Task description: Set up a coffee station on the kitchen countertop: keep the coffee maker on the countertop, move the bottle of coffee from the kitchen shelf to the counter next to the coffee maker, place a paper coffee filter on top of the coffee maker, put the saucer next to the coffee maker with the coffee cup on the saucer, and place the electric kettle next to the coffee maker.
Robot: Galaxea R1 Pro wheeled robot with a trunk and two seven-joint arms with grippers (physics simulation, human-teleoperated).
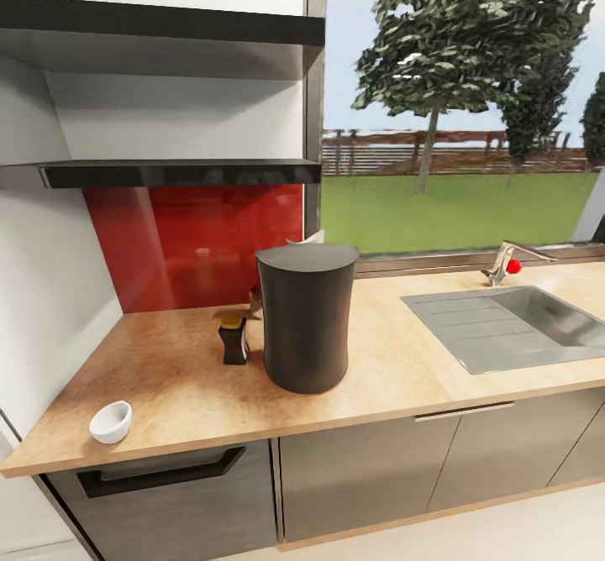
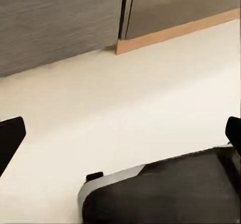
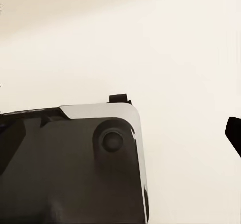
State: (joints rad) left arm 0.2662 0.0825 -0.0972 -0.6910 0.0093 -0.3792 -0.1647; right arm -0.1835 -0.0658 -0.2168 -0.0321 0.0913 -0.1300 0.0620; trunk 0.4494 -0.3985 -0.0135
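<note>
The coffee maker (image 1: 306, 317) stood centre frame on the countertop (image 1: 403, 376), small dark bottle (image 1: 234, 339) beside it, white cup (image 1: 111, 422) lower left. Both arms hung low over the floor (image 2: 125, 113), jaws spread. Judging by that, fetching came next: filter, saucer, kettle.

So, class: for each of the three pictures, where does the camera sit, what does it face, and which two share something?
Head view: high on the robot, facing the countertop with coffee maker, small bottle, white cup and sink.
Left wrist view: hanging low, facing floor and cabinet fronts; robot base shows.
Right wrist view: facing floor; base shows.
Both wrist views share floor and base.
</note>
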